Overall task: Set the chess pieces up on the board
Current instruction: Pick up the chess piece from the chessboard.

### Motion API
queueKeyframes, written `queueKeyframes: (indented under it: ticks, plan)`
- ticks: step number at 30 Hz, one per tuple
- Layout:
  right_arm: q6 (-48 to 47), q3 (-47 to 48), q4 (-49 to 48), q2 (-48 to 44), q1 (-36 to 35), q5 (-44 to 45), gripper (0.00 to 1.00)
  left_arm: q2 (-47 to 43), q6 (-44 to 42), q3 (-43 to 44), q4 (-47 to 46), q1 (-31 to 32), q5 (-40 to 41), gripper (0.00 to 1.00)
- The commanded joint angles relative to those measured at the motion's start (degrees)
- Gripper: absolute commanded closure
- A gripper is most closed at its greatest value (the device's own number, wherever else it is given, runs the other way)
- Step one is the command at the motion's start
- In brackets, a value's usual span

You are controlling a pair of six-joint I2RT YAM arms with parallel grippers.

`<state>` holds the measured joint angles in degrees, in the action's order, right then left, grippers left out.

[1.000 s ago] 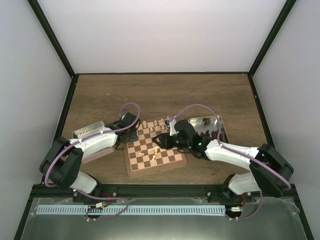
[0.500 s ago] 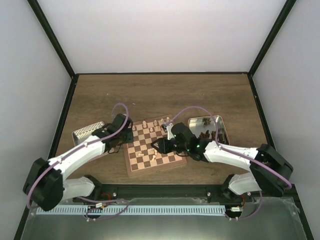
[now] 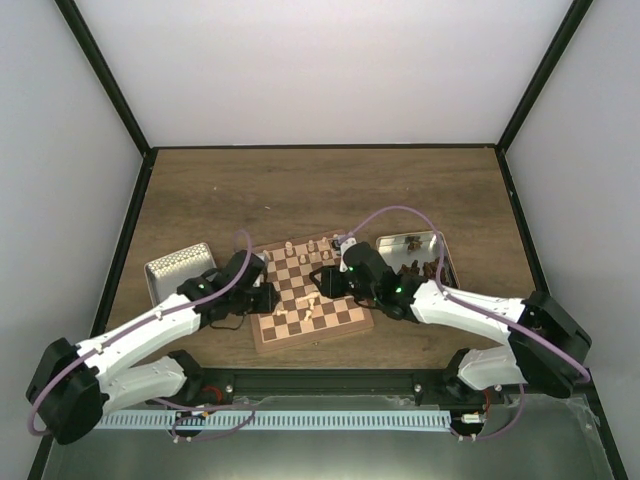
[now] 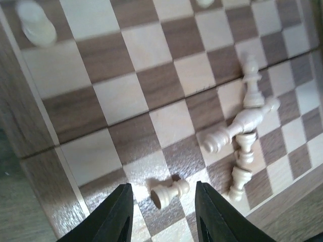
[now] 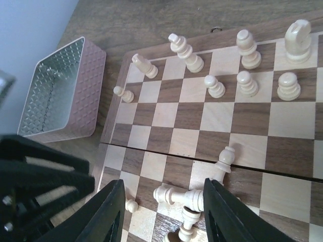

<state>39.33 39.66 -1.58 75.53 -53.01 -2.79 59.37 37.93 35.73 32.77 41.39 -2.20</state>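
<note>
Brown wooden tabletop [image 3: 320,190] enclosed by plain white walls [image 3: 320,70], black frame posts [image 3: 105,75] rising from its far corners.

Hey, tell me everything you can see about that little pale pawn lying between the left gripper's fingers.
The pawn is a small turned piece of pale cream wood, with a round head, a narrow neck and a flared base. It lies toppled on its side on the board, close to the rim. It sits between the open fingers of the left gripper, touching neither.
</note>
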Motion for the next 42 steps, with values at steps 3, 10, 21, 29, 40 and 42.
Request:
queueKeyframes:
  ticks: [3, 10, 21, 29, 40, 42]
  plan:
    - [1.2, 0.4, 0.7, -1.7, 0.1, 2.7, 0.56, 2.5, 5.1, -1.6, -0.2, 3.9, -1.2, 0.65]
    - [1.1, 0.0, -0.1, -1.1, 0.2, 2.0, 0.55, 5.3, 6.9, -2.5, -2.6, 5.2, 0.0, 0.71]
    - [0.0, -0.4, -0.4, -1.0, 0.3, 1.6, 0.56, 10.2, 5.6, -2.5, -3.6, 5.9, -0.9, 0.81]
    - [-8.2, 0.0, -3.9, 1.6, -0.1, -8.4, 0.56, 11.5, 5.3, -1.9, -4.5, 5.8, 1.6, 0.91]
    - [-12.4, 1.0, -7.7, 8.5, -1.8, -16.0, 0.58, 9.8, 5.0, -3.0, -4.6, 5.8, 3.0, 0.96]
    - [-11.8, 1.4, -8.0, 9.6, -1.8, -16.9, 0.58, 8.7, 4.9, -2.9, -4.7, 5.9, 2.7, 0.96]
